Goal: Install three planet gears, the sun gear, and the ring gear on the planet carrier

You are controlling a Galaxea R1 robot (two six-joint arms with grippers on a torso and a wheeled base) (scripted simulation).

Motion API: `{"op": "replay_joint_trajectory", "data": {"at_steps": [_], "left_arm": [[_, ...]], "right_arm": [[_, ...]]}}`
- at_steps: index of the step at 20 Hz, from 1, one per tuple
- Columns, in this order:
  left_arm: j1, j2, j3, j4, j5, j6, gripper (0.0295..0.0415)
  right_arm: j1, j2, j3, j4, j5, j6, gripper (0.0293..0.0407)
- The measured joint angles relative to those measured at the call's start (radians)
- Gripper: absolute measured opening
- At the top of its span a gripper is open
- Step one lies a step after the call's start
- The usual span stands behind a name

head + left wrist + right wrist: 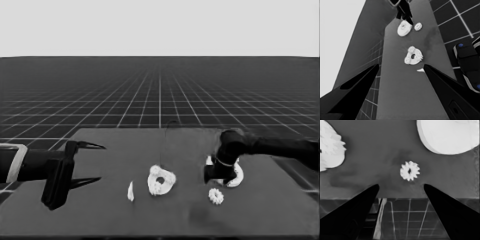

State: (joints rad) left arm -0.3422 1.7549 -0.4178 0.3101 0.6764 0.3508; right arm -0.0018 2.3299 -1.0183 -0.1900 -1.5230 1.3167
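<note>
While the left gripper [95,162] waits open-fingered at the table's left end, the right gripper [401,192] hovers, fingers apart, near a loose gear [409,171].

My right gripper [216,175] hangs over the large white round ring gear with the raised hub [235,175] at the table's right. The dark flat table [100,210] carries one small white toothed sun gear [216,196] just in front of that disc, apart from it. Left of both, mid-table, lies the smaller white washer-like planet carrier [161,180] with gears [411,49] on it. A thin white piece [130,191] stands left of the carrier. My left gripper [92,162] waits over the left end.
</note>
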Motion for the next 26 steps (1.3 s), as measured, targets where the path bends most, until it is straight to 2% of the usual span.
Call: {"op": "replay_joint_trajectory", "data": {"at_steps": [6,7,9,11,16,18,19,26], "left_arm": [[0.000,0.000,0.000,0.000,0.000,0.000,0.0385],[0.000,0.000,0.000,0.000,0.000,0.000,0.0385],[0.000,0.000,0.000,0.000,0.000,0.000,0.0385],[0.000,0.000,0.000,0.000,0.000,0.000,0.0385],[0.000,0.000,0.000,0.000,0.000,0.000,0.0385],[0.000,0.000,0.000,0.000,0.000,0.000,0.0385],[0.000,0.000,0.000,0.000,0.000,0.000,0.0385],[0.000,0.000,0.000,0.000,0.000,0.000,0.0385]], "right_arm": [[0.000,-0.077,0.012,0.003,0.012,-0.064,0.0385],[-0.095,-0.065,-0.021,-0.093,0.048,-0.079,0.0385],[-0.193,-0.043,-0.077,-0.175,0.089,-0.101,0.0385],[-0.222,-0.033,-0.102,-0.200,0.106,-0.111,0.0385],[-0.235,-0.028,-0.115,-0.212,0.114,-0.116,0.0385],[-0.236,-0.028,-0.115,-0.213,0.115,-0.116,0.0314],[-0.235,-0.028,-0.116,-0.213,0.115,-0.116,0.0310],[-0.235,-0.028,-0.116,-0.213,0.115,-0.116,0.0310]]}}
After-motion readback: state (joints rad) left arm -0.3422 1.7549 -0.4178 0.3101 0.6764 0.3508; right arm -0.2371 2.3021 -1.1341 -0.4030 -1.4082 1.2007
